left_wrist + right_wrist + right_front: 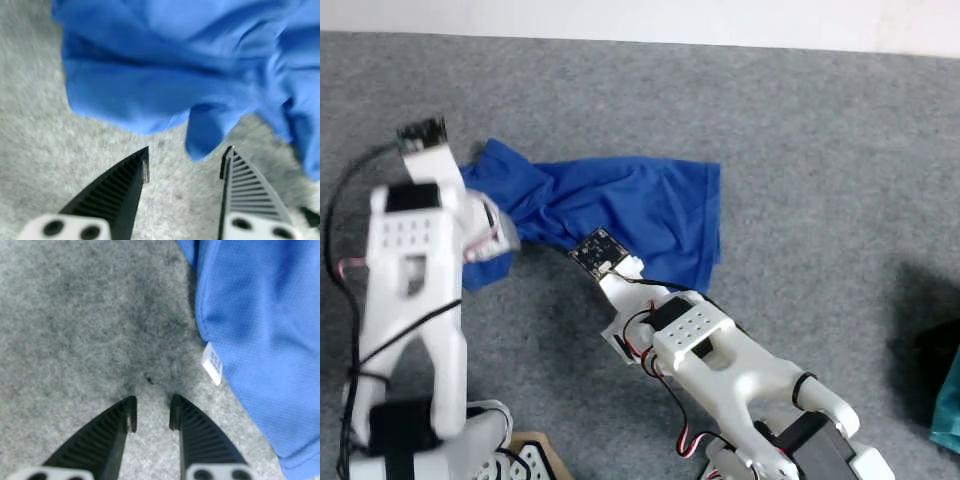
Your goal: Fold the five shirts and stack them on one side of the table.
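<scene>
Left claw [187,150]: half open, gripping nothing.
Blue shirt [620,205]: rumpled on the grey counter [820,130]; a drooping fold sits just ahead of the left claw, in line with the gap between its tips.
Right claw [152,400]: slightly parted, empty, over bare counter.
White tag [212,363]: on the shirt's edge, just beside the right claw, outside its gap.

White plastic shells with hole grids form the left arm [412,240] and right arm [705,345], with black motors and red-and-black cables. Left claw [186,152] and right claw [152,410] have black ribbed fingers [115,185]; possibly a camera board [598,250] caps each wrist
</scene>
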Controlling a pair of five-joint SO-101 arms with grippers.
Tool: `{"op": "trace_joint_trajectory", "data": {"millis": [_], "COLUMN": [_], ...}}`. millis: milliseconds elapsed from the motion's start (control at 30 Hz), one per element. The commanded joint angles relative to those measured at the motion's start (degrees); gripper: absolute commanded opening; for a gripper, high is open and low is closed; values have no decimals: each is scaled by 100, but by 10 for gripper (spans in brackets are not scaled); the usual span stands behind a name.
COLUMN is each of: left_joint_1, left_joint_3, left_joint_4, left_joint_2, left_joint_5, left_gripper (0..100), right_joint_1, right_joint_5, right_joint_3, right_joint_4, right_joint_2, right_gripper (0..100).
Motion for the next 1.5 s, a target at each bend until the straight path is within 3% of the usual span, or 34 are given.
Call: {"op": "trace_joint_trajectory", "data": {"millis": [0,233,467,700,967,1200,1467], "left_joint_1": [-66,-75,-75,-84,-40,-75,-75], "left_joint_3": [1569,2633,2334,1349,1077,1068,1095], "left_joint_4": [-800,-1837,-2637,-2637,-2664,-2664,-2629], "left_joint_2": [-848,-1042,-198,1367,1560,1560,1525], "left_joint_5": [-316,-571,-580,-580,-545,-695,-932], "left_gripper": [247,245,246,245,241,0,6], "right_joint_1": [-31,-31,-31,-31,-31,-31,-31], "right_joint_5": [70,70,70,70,70,70,70], "right_joint_3": [-189,-189,-189,-189,-189,-189,-189], "right_joint_4": [-92,-92,-92,-92,-92,-92,-92], "right_joint_2": [-4,-4,-4,-4,-4,-4,-4], "right_gripper": [126,126,126,126,126,126,126]}}
